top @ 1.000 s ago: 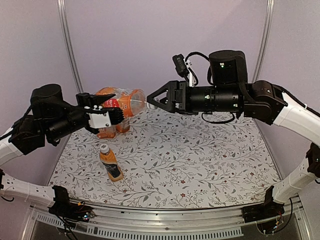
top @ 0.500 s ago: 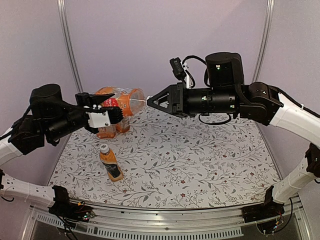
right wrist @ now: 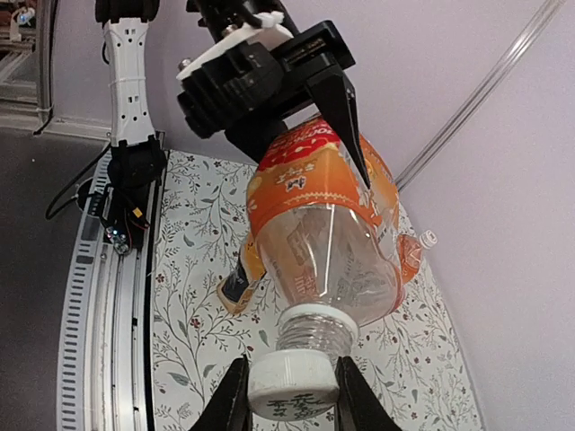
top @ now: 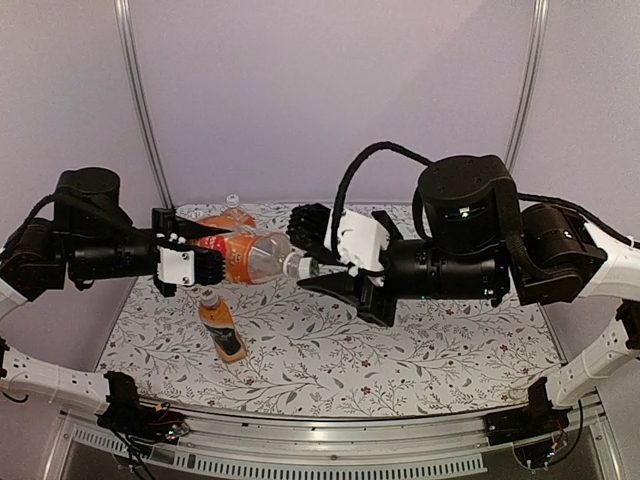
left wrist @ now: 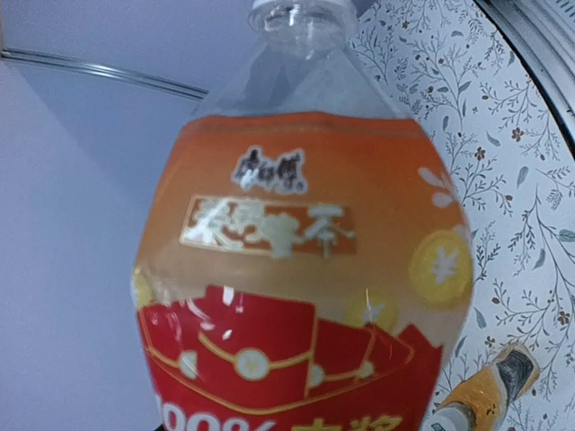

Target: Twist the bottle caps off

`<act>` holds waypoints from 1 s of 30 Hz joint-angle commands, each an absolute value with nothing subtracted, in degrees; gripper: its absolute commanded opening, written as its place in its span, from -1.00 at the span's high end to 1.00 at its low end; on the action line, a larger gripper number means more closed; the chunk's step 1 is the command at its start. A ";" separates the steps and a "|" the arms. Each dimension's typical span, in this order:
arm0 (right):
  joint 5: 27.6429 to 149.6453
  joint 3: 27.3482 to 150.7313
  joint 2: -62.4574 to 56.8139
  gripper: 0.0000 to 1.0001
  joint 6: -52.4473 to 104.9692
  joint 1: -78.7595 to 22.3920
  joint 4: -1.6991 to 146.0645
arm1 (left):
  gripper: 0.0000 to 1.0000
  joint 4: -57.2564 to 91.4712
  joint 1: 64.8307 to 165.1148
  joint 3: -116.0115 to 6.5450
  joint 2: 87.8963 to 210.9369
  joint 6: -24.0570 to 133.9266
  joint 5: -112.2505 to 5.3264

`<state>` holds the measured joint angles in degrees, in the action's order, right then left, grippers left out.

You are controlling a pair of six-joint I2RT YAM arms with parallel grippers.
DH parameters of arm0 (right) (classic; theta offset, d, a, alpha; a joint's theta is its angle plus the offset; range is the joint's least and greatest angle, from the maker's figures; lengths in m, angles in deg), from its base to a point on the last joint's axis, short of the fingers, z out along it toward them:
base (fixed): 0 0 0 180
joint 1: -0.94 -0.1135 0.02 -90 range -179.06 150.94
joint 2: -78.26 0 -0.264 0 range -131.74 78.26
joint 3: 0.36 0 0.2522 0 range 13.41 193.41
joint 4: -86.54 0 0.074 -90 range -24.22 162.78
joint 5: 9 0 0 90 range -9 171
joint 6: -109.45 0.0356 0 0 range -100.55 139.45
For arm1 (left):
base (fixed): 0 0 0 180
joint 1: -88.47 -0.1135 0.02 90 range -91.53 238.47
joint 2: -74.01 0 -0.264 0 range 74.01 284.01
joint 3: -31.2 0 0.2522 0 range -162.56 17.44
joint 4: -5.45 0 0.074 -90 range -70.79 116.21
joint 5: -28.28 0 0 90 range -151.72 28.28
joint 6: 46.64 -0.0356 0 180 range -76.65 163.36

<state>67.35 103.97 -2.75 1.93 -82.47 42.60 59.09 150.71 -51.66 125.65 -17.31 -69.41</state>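
Since a second ago the right jaws have closed on the cap; left jaws clamp the bottle, which may spin along if that hold slips.

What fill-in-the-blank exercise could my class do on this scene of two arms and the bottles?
1. The left gripper holds a large bottle of ____ drink off the table.
2. The right gripper is shut on that bottle's white ____.
3. A small bottle stands ____ on the table.

Missing words: orange; cap; upright.
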 commanded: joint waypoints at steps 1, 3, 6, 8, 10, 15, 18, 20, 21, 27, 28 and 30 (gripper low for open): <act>58.54 102.59 -1.58 1.00 -25.00 -85.37 41.63 | 0.65 64.36 150.52 -52.70 126.18 -15.42 -69.21; 56.51 103.47 -2.21 1.00 -28.68 -85.62 42.31 | 0.65 64.46 150.53 -52.79 126.20 -15.29 -69.19; 55.57 103.02 -1.47 1.00 -30.14 -85.63 44.33 | 0.65 63.87 150.53 -52.76 126.14 -15.22 -70.00; 52.78 101.75 0.07 1.00 -29.07 -85.39 46.97 | 0.64 62.80 150.52 -52.39 125.82 -15.13 -70.90; 49.03 101.23 1.91 1.00 -24.52 -83.26 48.32 | 0.63 60.50 150.53 -51.95 125.50 -14.93 -72.18; 47.34 102.53 3.70 1.00 2.81 -65.90 35.76 | 0.61 54.41 150.48 -52.00 125.70 -12.99 -74.19; 51.31 103.81 0.40 1.00 22.69 -54.33 21.74 | 0.59 52.23 150.40 -53.49 126.23 -10.03 -74.78; 56.29 103.52 -3.28 1.00 31.32 -47.11 13.34 | 0.59 52.22 150.20 -55.16 126.74 -7.33 -74.54; 58.34 103.08 -5.40 1.00 34.44 -44.65 10.71 | 0.58 52.48 149.99 -56.39 127.09 -5.53 -74.25; 63.51 97.76 -15.99 1.00 40.15 -37.21 5.10 | 0.55 54.53 149.00 -60.24 127.87 -0.08 -71.01; 63.04 97.01 -17.45 1.00 40.24 -36.99 4.90 | 0.55 54.55 148.88 -60.40 127.87 0.29 -70.83; 63.05 95.91 -20.63 1.00 40.33 -36.91 4.19 | 0.55 54.65 148.77 -60.24 127.82 0.02 -70.63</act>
